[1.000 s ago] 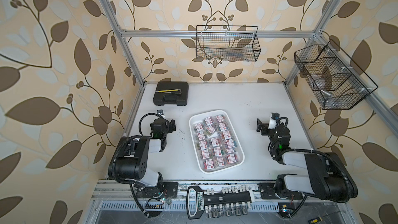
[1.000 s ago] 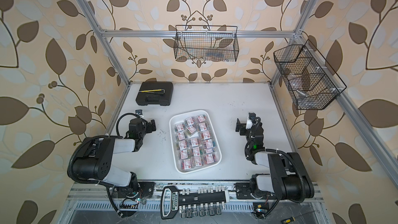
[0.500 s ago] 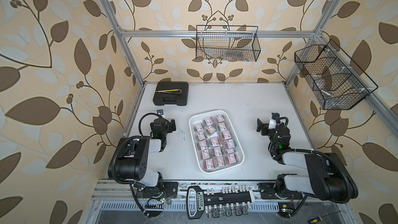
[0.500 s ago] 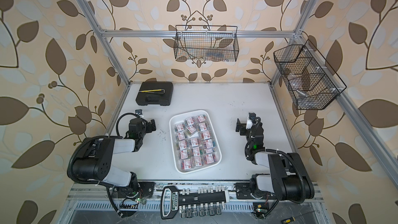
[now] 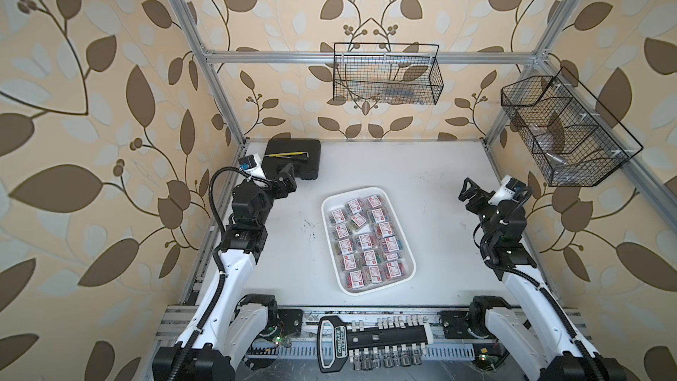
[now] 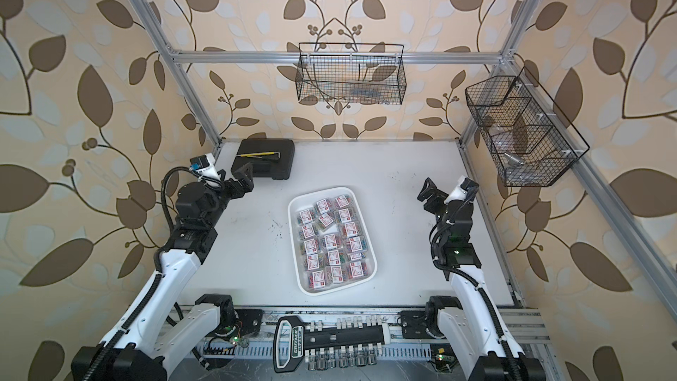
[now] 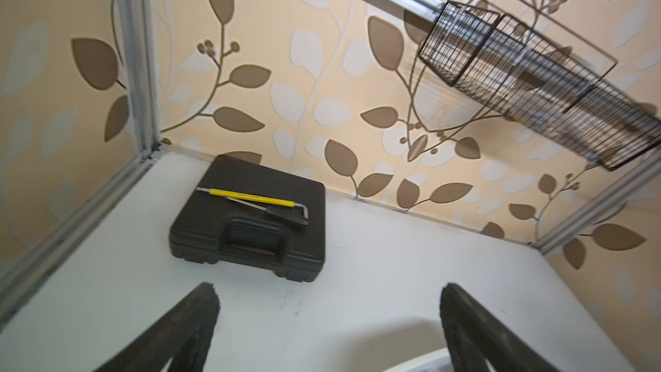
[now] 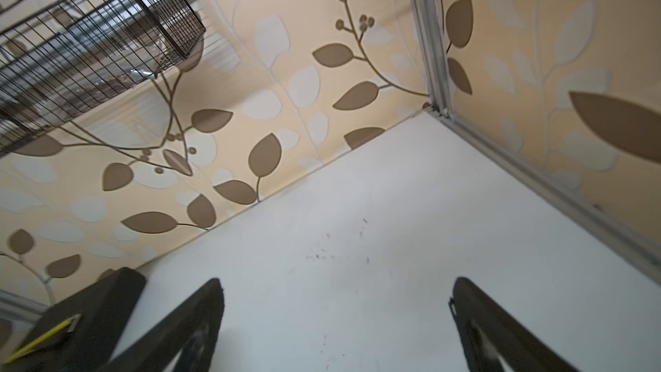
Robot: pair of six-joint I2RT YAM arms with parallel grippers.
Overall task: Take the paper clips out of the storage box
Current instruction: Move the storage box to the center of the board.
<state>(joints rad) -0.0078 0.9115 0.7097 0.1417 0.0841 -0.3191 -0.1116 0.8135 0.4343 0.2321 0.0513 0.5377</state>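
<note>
The storage box [image 5: 327,236] [image 6: 293,240], a shallow white tray, lies mid-table in both top views. It is filled with several small clear boxes of paper clips [image 5: 368,241] [image 6: 331,241] with white and red labels. My left gripper [image 5: 287,177] [image 6: 244,174] hovers open to the tray's far left, near the black case. In the left wrist view its jaws [image 7: 329,289] stand wide and empty, with a corner of the storage box [image 7: 425,359] at the picture's edge. My right gripper [image 5: 470,188] [image 6: 428,188] [image 8: 338,284] hangs open and empty over bare table to the right of the tray.
A black hard case [image 5: 293,157] [image 7: 250,223] with a yellow tool [image 7: 250,196] on it sits at the back left. Wire baskets hang on the back wall [image 5: 386,75] and right wall [image 5: 564,133]. A socket rail [image 5: 370,339] lies along the front edge.
Both arms have lifted out of their folded pose. The left gripper moved back toward the black case, the right one up and outward. Both stayed open.
</note>
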